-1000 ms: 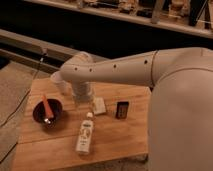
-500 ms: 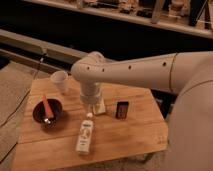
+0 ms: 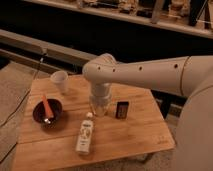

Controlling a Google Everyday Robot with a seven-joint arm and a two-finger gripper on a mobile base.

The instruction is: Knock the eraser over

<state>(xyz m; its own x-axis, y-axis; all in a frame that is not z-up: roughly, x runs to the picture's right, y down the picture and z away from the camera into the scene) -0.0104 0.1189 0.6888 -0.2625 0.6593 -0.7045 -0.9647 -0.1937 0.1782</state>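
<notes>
The eraser (image 3: 121, 109) is a small black block standing upright on the wooden table (image 3: 135, 135), right of centre. My white arm reaches in from the right and bends down over the table's middle. The gripper (image 3: 99, 107) hangs at the end of it, pointing down well above the tabletop. It is higher than the eraser and to its left. The wrist hides most of the gripper.
A white cup (image 3: 60, 81) stands at the table's back left. A dark bowl (image 3: 47, 112) with a red utensil in it sits at the left. A pale bottle (image 3: 85, 135) lies on its side in front of the gripper. A dark rail and shelving run behind the table.
The arm's elbow has swung right across the table and the gripper has moved closer to the eraser's left side. The eraser still stands in the same spot.
</notes>
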